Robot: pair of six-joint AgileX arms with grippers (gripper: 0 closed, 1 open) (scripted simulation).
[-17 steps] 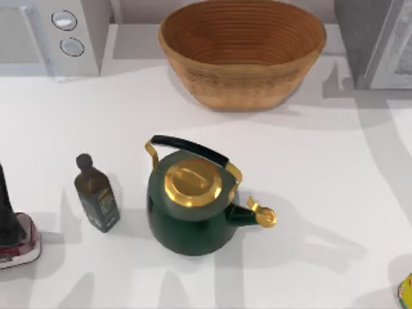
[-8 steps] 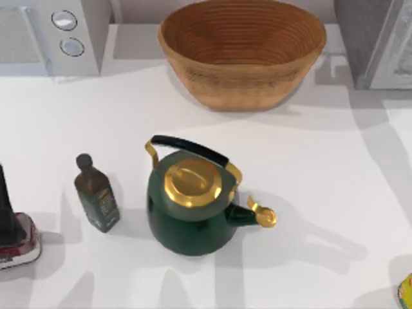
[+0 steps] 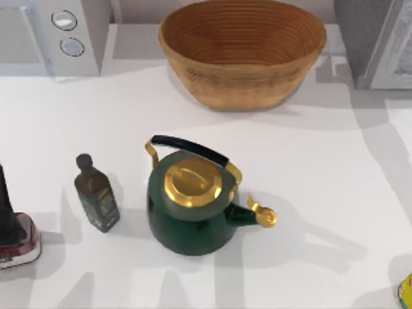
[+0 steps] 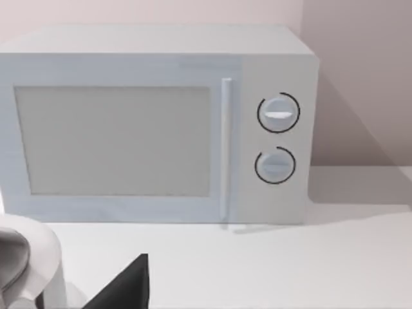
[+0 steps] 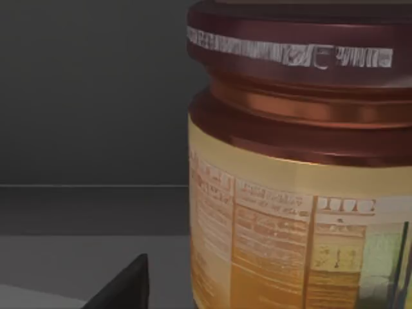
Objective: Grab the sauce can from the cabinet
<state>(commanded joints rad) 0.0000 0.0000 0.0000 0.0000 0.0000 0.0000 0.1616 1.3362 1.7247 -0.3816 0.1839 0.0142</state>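
- Shadows beside the cabinet [image 3: 378, 38] at the tabletop's far right corner shift slightly since a second ago; nothing else moves.
- Sauce can [image 5: 296, 193] stands inside the cabinet, close before the right hand [image 5: 122, 290], so a grasp looks near; I cannot tell whether that hand is spread.

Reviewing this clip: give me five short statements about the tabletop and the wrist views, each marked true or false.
1. The green kettle stands upright near the table's middle. True.
2. The dark bottle lies inside the wicker basket. False: it stands on the table, left of the kettle.
3. The left wrist view faces the microwave, door closed. True.
4. The sauce can looms close in the right wrist view. True.
5. The basket holds the kettle. False: the kettle stands on the table in front of it.
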